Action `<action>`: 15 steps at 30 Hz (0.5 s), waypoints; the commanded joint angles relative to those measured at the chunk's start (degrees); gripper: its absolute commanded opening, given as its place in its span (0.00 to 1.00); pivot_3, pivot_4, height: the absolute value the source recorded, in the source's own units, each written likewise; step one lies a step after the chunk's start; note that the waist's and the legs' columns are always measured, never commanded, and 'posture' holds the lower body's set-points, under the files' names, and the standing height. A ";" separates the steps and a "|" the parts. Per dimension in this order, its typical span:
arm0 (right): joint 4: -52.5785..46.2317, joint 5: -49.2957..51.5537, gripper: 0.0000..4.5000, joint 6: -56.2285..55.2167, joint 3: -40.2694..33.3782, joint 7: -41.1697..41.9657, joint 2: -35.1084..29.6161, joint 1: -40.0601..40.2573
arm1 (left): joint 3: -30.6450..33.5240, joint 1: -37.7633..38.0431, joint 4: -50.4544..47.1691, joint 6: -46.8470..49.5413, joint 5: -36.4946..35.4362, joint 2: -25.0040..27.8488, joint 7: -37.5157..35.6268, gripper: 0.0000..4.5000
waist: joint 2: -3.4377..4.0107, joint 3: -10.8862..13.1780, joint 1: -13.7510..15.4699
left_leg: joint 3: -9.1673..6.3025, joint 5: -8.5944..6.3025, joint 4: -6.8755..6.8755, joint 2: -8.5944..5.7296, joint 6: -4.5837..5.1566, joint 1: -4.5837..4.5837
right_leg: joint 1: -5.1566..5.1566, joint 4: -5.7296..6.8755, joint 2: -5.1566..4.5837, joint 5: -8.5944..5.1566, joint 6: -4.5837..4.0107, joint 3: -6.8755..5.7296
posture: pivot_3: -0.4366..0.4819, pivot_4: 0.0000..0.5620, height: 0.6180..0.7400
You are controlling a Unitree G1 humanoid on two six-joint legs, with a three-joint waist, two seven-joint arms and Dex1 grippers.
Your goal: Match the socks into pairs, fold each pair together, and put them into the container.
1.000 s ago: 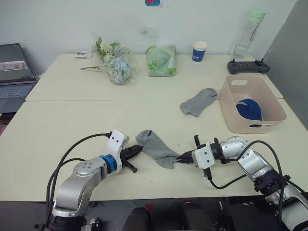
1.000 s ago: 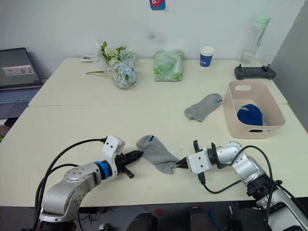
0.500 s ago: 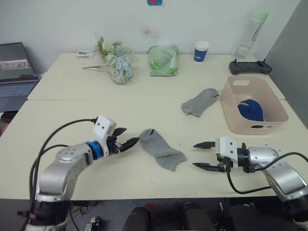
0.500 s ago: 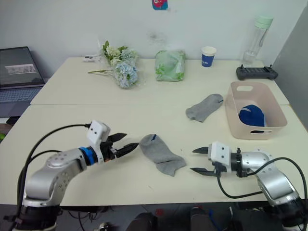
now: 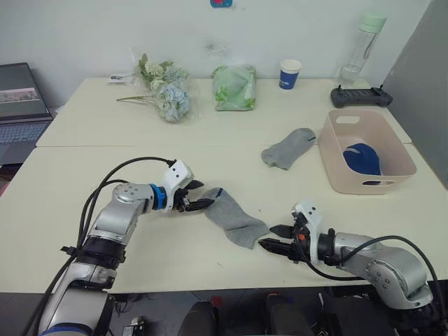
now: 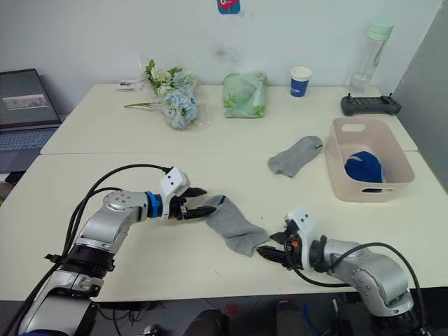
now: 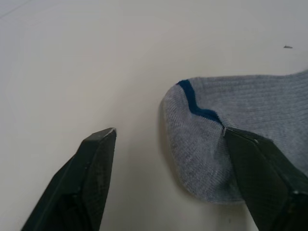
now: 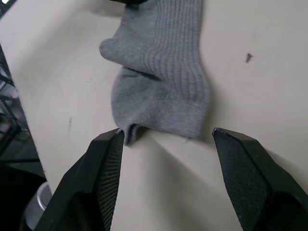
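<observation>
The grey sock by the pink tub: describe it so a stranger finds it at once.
Start at the pink tub on the table's right. Just left of it lies a grey sock, flat and alone. The other grey sock lies nearer, between the two grippers.

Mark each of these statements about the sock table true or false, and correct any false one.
1. Both grippers are open. True: the left gripper and right gripper flank the near grey sock.
2. The pink tub is empty. False: something dark blue lies in it.
3. A second grey sock lies beside the tub. True.
4. The paper cup lies tipped over. False: it stands upright.
</observation>
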 commanded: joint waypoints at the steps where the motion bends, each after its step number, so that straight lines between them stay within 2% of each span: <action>1: -1.01 2.53 0.61 1.87 -1.08 -1.84 2.05 -1.27 | 1.45 -0.16 -1.10 -0.08 -0.80 0.19 -1.07 0.50 | 0.00 0.00 -0.28 | -0.01 0.00 0.00 -0.01 0.00 0.00 | 0.00 -0.01 0.00 0.00 0.00 0.00 | 0.48 0.27 1.00; 3: -0.32 3.21 0.50 2.49 -1.66 -2.22 2.80 -1.81 | 1.81 1.11 -2.40 -0.07 -0.95 0.60 -1.23 0.35 | 0.00 0.00 -0.43 | 0.02 0.00 0.00 -0.03 0.00 -0.01 | 0.00 -0.01 0.00 0.00 0.00 -0.03 | 0.48 0.27 1.00; 8: 1.82 4.58 0.10 4.07 -4.07 -3.46 4.09 -3.67 | 2.90 3.77 -5.65 1.24 -1.61 0.44 -0.15 0.00 | 0.00 0.00 -0.61 | 0.01 0.00 0.01 -0.03 0.00 0.00 | 0.01 -0.01 -0.03 0.00 0.00 -0.01 | 0.48 0.27 1.00; 9: 2.13 4.73 0.01 4.31 -4.26 -3.01 3.49 -3.95 | 3.34 4.67 -6.86 1.71 -1.85 0.37 0.43 0.00 | 0.00 0.00 -0.69 | -0.02 0.00 0.01 -0.02 0.00 0.00 | 0.01 -0.01 -0.03 0.00 0.00 0.00 | 0.48 0.27 1.00; 15: 3.78 5.48 0.00 4.17 -5.44 2.59 -3.95 -5.65 | 6.83 12.95 -18.80 9.06 -5.86 0.69 3.62 0.00 | 0.00 0.00 -0.81 | -0.01 -0.01 -0.01 -0.02 0.01 -0.02 | 0.01 -0.04 -0.04 -0.01 0.02 0.04 | 0.48 0.27 1.00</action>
